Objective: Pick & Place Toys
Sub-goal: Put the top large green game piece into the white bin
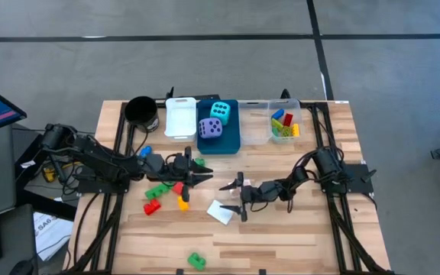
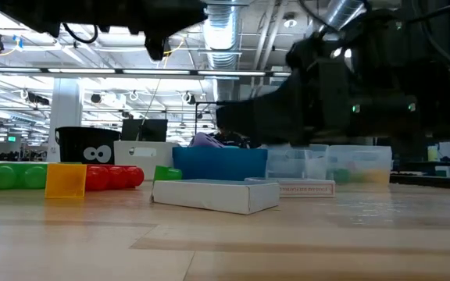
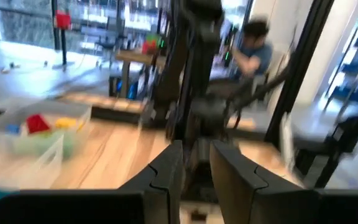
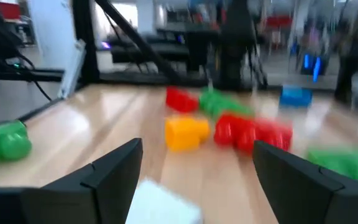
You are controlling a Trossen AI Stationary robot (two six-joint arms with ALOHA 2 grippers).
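Here the table [image 1: 296, 229] is of pale wooden planks, standing on a grey floor crossed by dark lines; across it the low view shows a big hall with ceiling lamps and silver ducts, and in the left wrist view a person sits at a desk far behind.

Along the 12 o'clock edge stand one black cup [image 1: 140, 111], one white bin [image 1: 180, 118], one blue bin [image 1: 228, 141] and two clear bins [image 1: 262, 126]. The blue bin holds two dice — a cyan die [image 1: 220, 111] and a purple die [image 1: 211, 128]. One clear bin holds several bricks [image 1: 284, 124] in red, yellow, green and blue; their exact number I cannot tell.

Near the centre lies one white box [image 1: 221, 211], flat, its long axis running from about 10 to 4 o'clock. At 9 o'clock from it lie loose bricks: two red bricks [image 1: 152, 206], one green brick [image 1: 157, 190] and one yellow brick [image 1: 183, 202]; others may hide under the arm. One more green piece [image 1: 196, 260] lies alone near the 6 o'clock edge.

The left gripper [image 1: 205, 178] points toward 3 o'clock above the bricks, its fingers drawn narrow with only a slim gap, nothing seen between them. The right gripper [image 1: 230, 197] points toward 9 o'clock, its fingers spread wide just above the box — holding nothing.
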